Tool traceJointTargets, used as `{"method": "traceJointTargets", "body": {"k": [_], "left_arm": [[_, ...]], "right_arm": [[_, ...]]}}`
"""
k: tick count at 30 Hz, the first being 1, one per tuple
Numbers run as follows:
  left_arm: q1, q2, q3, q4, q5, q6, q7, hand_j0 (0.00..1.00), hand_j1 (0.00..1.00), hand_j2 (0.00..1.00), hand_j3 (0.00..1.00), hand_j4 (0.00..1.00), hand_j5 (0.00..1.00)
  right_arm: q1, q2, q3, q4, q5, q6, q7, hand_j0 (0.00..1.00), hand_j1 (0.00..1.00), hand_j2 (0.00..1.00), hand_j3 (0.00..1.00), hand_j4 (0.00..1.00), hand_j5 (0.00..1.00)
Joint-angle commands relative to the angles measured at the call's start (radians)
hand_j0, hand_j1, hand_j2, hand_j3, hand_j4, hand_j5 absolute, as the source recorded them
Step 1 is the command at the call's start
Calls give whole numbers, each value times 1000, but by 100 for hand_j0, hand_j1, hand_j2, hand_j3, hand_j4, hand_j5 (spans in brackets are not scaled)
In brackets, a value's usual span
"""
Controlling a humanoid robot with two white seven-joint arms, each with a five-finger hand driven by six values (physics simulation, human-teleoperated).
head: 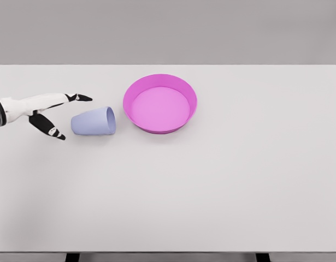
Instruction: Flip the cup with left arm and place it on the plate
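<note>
Reaching is the step in hand: the left robot hand [57,115] is coming in from the side of the cup [94,121] away from the plate [160,103], fingers spread wide and holding nothing. The cup is lying on its side on the desk [211,185], just beside the plate, its mouth facing the plate and its base facing the hand. Nothing is touching it yet. Next, the hand is likely needing to close around the cup's body, turn it upright and carry it onto the plate.
</note>
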Motion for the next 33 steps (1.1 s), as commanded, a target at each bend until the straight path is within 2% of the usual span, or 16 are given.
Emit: {"method": "traceJointTargets", "body": {"k": [1,11,14,22,27,29,33], "left_arm": [[0,-23,-1,-6,-4,49,0,100,100,100,100,100,100],[-9,-36,1,-27,-19,259,0,100,100,100,100,100,100],[-6,-35,5,-159,-25,419,2,100,100,100,100,100,100],[-11,-63,5,-233,-24,452,0,100,100,100,100,100,100],[-6,-63,4,-233,-24,465,0,100,100,100,100,100,100],[-5,-64,1,-236,-25,538,0,100,100,100,100,100,100],[-5,-78,1,-237,-25,586,0,100,100,100,100,100,100]], "right_arm": [[0,0,0,0,0,0,0,100,100,100,100,100,100],[0,0,0,0,0,0,0,100,100,100,100,100,100],[0,0,0,0,0,0,0,100,100,100,100,100,100],[-2,0,0,0,0,0,0,100,100,100,100,100,100],[0,0,0,0,0,1,0,100,100,100,100,100,100],[0,0,0,0,0,0,0,100,100,100,100,100,100],[0,0,0,0,0,0,0,100,100,100,100,100,100]]}}
